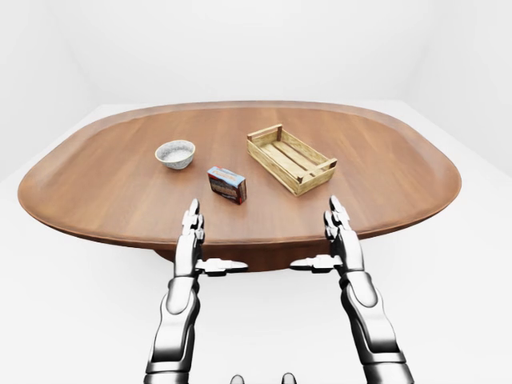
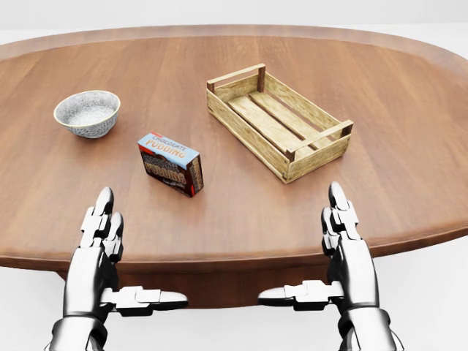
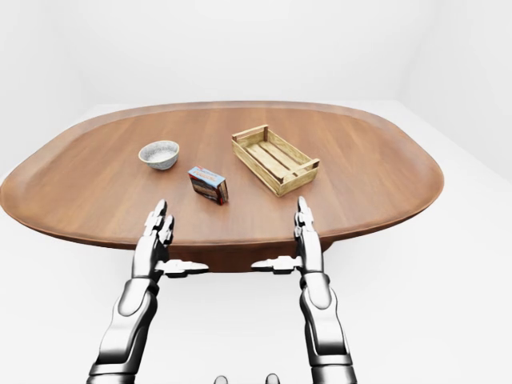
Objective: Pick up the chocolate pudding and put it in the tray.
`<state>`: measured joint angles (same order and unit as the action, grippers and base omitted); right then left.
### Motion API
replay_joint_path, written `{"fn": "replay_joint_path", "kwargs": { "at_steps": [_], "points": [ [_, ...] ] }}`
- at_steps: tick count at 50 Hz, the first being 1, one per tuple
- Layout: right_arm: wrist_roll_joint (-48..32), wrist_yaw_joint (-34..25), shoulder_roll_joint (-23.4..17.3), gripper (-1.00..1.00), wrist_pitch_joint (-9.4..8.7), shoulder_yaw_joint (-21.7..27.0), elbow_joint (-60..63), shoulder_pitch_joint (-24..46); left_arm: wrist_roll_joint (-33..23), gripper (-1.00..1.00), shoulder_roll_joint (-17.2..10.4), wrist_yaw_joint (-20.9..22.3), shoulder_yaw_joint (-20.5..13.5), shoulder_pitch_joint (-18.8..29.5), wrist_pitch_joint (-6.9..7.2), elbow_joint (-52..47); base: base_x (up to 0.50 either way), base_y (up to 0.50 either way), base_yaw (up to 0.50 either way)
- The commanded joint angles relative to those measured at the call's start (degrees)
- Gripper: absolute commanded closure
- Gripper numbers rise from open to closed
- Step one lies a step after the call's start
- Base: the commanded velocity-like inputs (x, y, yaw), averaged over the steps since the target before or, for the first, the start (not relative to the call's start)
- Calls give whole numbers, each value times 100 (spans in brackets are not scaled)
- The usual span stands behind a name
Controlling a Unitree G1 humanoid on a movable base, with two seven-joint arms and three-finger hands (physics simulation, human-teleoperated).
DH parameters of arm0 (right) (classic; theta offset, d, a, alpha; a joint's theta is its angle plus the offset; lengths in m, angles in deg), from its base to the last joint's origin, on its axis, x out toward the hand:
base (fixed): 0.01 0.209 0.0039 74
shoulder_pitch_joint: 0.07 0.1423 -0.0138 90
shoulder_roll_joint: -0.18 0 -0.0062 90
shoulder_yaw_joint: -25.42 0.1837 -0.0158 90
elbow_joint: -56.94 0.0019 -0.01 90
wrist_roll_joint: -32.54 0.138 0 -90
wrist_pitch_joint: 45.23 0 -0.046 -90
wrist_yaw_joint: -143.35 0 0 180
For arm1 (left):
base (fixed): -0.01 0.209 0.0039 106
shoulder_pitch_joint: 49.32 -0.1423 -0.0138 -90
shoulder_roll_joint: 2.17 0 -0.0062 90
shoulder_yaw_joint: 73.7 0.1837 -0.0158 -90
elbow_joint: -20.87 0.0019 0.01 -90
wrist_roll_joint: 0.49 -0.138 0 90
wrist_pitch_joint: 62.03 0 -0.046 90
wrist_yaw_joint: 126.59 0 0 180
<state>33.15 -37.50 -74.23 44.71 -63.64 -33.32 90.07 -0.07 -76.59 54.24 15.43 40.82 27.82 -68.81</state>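
The chocolate pudding box [image 2: 171, 164] stands on the wooden table [image 2: 219, 219], its blue top and dark printed side showing in the head view. To its right lies the slatted wooden tray [image 2: 276, 121], turned at an angle and holding nothing. My left hand [image 2: 121, 256] hovers at the table's near edge, below and left of the box, fingers spread open. At the same edge my right hand [image 2: 322, 252] is open too, below the tray. Neither hand touches anything.
A small speckled bowl [image 2: 87, 112] sits on the table left of the pudding box. The oval table [image 1: 384, 168] stands on a white floor with white walls around it.
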Motion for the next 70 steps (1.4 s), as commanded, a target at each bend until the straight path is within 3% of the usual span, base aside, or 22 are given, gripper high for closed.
{"fn": "replay_joint_path", "kwargs": {
  "at_steps": [1,15,16,18,21,37,70],
  "points": [
    [103,-128,-65,-100,8,147,-65,15,65,-100,-68,128,-133,17,-13,36,0,0,0],
    [83,-105,-56,-100,36,131,113,-65,52,-100,-63,137,-122,-30,18,-49,0,0,0],
    [79,-93,-54,-100,66,134,130,-71,52,-100,-63,137,-123,-29,20,-51,0,0,0],
    [48,-27,-39,-100,332,147,226,-115,51,-100,-64,138,-125,-20,20,-40,0,0,0],
    [107,25,-10,-100,506,171,469,-196,55,-100,-66,140,-131,-17,-2,-15,0,0,0],
    [308,260,31,-100,506,191,1346,-334,61,-100,-70,133,-138,12,12,8,0,0,0],
    [188,213,39,-100,506,134,1673,-441,61,-100,-69,142,-137,-13,23,-27,0,0,0]
  ]
}}
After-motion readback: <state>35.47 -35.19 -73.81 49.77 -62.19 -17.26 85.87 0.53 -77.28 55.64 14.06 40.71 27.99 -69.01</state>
